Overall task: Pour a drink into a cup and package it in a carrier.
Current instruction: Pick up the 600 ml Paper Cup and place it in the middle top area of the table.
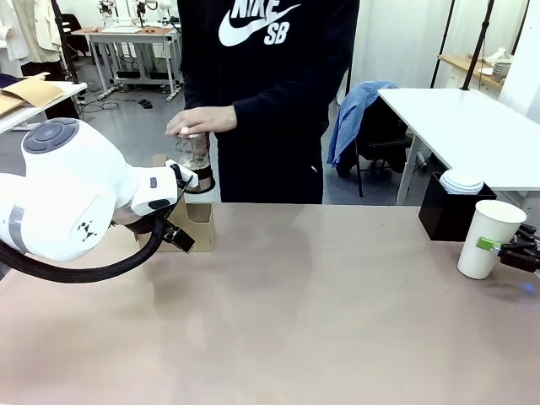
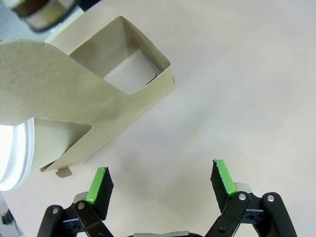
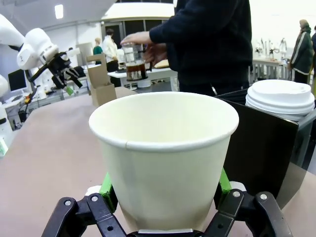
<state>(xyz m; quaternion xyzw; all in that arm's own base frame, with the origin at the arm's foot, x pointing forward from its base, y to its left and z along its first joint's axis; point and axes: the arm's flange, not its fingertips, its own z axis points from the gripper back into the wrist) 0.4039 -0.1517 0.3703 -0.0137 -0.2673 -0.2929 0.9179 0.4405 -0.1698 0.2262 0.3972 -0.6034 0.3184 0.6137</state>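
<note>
Standing upright near the right edge of the table (image 1: pixel 295 321), the cup (image 1: pixel 489 239) points its open mouth upward, plain white paper tapering downward; the right gripper (image 3: pixel 165 186) clamps its wall. The left gripper (image 2: pixel 160 180) gapes wide, holding nothing, just beside the carrier (image 2: pixel 113 106).

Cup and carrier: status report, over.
Left gripper open, hovering beside carrier. Right gripper shut on cup, no lid on. Drink in glass vessel under person's hand, far side.

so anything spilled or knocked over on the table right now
Nothing stands out: the cup stands upright in the right claw, the carrier sits upright on the table, and no spill shows.
</note>
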